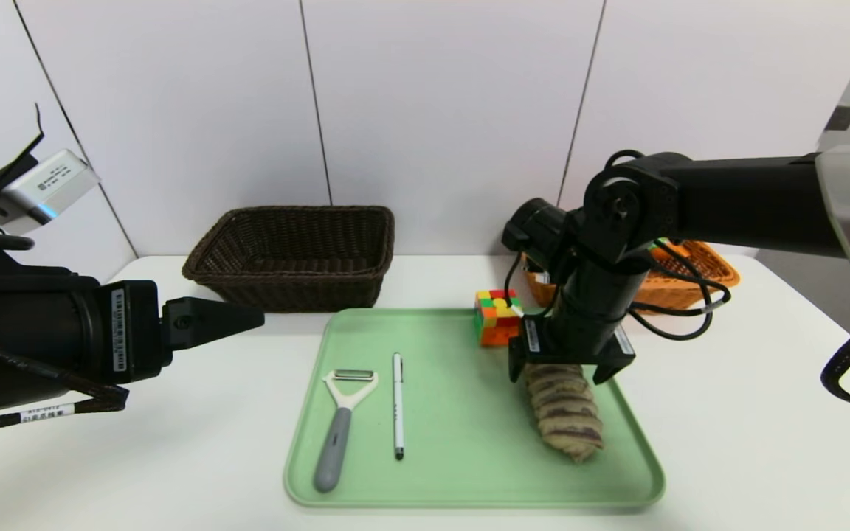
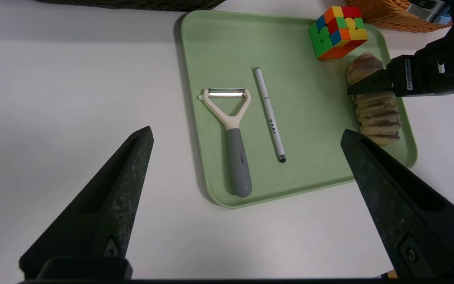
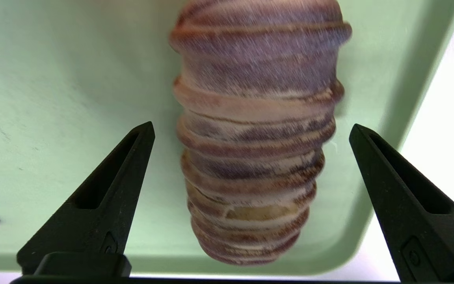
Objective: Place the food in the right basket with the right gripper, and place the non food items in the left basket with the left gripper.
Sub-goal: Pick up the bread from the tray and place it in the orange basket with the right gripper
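1. Bread loaf (image 1: pixel 565 413) lies on green tray (image 1: pixel 462 487), right half, lengthwise; looks soft, light, crushable, so pinch mid-body across its width, gently.
2. Right gripper (image 1: pixel 571 366) straddles loaf's far end, jaws wide open, nothing held.
3. Cube (image 1: pixel 497 317) just beyond loaf; pen (image 1: pixel 398 404), peeler (image 1: pixel 341 426) left of loaf.
4. Left gripper (image 2: pixel 246 142) open, idle left of tray.

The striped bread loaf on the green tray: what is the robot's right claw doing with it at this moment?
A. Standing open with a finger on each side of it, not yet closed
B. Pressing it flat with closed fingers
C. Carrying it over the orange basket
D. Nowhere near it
A: the right gripper stands open astride the bread loaf, with visible gaps on both sides, and the loaf lies on the green tray.
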`<move>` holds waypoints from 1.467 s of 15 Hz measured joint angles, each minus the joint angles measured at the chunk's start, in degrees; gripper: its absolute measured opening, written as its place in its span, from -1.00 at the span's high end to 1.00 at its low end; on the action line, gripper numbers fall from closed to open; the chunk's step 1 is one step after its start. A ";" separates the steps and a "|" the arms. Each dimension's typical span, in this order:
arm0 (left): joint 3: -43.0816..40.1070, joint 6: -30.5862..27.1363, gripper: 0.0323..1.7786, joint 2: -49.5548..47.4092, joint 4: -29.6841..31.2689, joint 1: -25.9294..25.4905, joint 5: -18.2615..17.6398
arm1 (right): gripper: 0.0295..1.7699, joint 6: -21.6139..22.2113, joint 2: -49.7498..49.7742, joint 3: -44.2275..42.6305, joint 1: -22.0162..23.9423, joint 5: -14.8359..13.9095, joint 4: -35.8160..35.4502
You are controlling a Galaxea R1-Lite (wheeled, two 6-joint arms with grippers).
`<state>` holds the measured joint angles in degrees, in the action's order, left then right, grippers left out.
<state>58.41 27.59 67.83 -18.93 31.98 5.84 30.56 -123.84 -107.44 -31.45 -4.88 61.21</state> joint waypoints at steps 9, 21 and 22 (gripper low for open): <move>-0.39 0.00 -0.90 -0.57 -0.22 0.02 -0.02 | 0.34 -0.38 -1.88 -0.11 0.28 0.11 -0.90; -0.39 0.02 -0.90 1.52 0.05 0.02 -0.80 | 0.84 -0.96 11.45 -2.51 -3.11 -1.34 -0.52; -0.39 0.00 -0.90 1.82 0.05 0.07 -0.85 | 0.84 -1.32 13.04 -3.34 -3.35 -1.56 -0.90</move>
<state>58.02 27.59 69.64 -18.88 32.05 4.99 29.25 -110.80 -110.78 -34.80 -6.44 60.31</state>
